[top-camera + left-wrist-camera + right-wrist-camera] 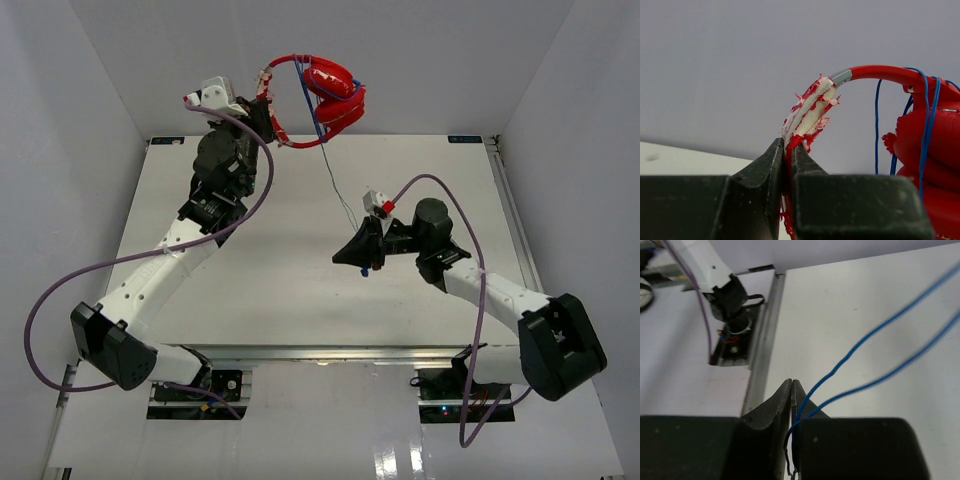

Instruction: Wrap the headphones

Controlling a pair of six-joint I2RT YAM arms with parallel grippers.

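The red headphones [333,92] hang in the air above the table's far edge. My left gripper [268,112] is shut on their headband [812,107], whose red cover is torn with white padding showing. In the left wrist view the gripper [788,146] pinches the band, and an earcup [935,150] sits at the right with the blue cable [926,115] looped over it. The thin cable [338,185] runs down to my right gripper [352,256], well above the table's middle. In the right wrist view this gripper [791,383] is shut on the cable [850,357], and two strands lead away up right.
The white table [250,290] has a metal rail [760,367] along its edge. Beyond that rail stands the left arm's base [730,300] with its purple cable [60,290]. White walls close in the back and both sides.
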